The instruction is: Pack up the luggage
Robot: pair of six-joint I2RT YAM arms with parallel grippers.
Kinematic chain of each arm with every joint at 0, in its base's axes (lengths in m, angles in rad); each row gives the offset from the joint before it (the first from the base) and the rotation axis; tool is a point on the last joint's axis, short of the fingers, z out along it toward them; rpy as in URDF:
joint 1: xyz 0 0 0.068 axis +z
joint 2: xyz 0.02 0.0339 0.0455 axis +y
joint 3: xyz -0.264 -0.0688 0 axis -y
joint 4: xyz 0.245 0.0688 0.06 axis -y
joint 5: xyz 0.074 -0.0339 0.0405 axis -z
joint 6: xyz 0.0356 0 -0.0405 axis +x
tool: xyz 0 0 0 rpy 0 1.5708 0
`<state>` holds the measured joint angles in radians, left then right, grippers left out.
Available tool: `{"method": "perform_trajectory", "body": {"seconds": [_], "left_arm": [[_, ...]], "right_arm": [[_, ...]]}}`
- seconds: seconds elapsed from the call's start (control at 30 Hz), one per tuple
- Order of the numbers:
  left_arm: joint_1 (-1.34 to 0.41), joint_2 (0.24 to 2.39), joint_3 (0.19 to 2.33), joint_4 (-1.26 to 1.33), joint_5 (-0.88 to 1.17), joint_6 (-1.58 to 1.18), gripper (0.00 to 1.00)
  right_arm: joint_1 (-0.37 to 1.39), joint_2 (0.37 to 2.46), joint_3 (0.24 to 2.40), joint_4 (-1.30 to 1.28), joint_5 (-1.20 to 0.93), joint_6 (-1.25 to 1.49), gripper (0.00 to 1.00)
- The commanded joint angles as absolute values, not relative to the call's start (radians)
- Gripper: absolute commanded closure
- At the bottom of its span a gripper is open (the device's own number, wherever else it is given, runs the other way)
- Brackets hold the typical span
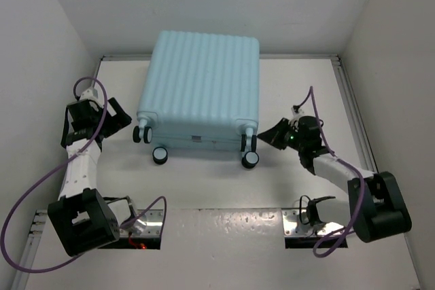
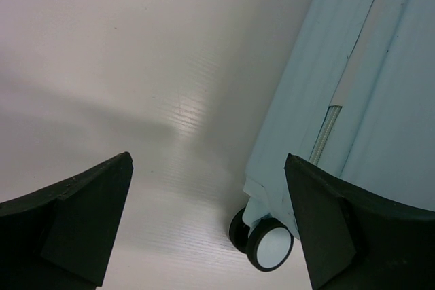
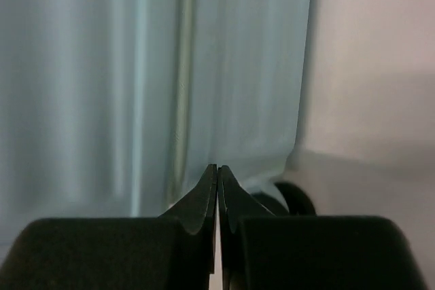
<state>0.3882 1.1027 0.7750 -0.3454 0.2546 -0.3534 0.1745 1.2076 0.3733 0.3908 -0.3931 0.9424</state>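
A white desk (image 1: 204,188) holds everything, and white walls (image 1: 41,45) stand on three sides of it. Purple cables (image 1: 20,208) loop off both arms near their bases. The luggage (image 1: 198,89) lies flat on the desk between the two arms, to the right of the left end effector (image 1: 119,116) and to the left of the right end effector (image 1: 266,136). A strip of bare desk lies between the left end effector and the side of the luggage. Its two fingers are wide apart and hold nothing. One wheel (image 2: 270,244) shows just beside its right finger (image 2: 340,229) in the left wrist view. The right end effector sits very near the wheel corner of the luggage. Its fingers are pressed together with nothing between them, and the blue side fills most of the space in front of them. The luggage is closed. Its wheel end points toward the arm bases and its other end points to the far wall, so its long way runs from near to far. It is pale blue and hard, with long bumpy ribs along the top. It has black wheels with light middles, and a pale zip line (image 2: 331,127) runs along its side.
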Motion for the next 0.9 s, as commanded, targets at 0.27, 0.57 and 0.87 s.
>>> {"method": "perform_trajectory", "body": {"seconds": [0.27,0.57,0.87], "left_arm": [[0.409,1.129,0.773,-0.299,0.284,-0.414,0.00],[0.410,1.138,0.752,-0.299,0.302,-0.423,0.00],[0.410,1.138,0.719,-0.281,0.336,-0.434,0.00]], "right_arm": [[0.373,1.374,0.373,0.690,-0.623,1.327,1.00],[0.330,1.460,0.460,0.634,-0.534,1.316,1.00],[0.190,1.552,0.624,0.640,-0.509,1.266,1.00]]}}
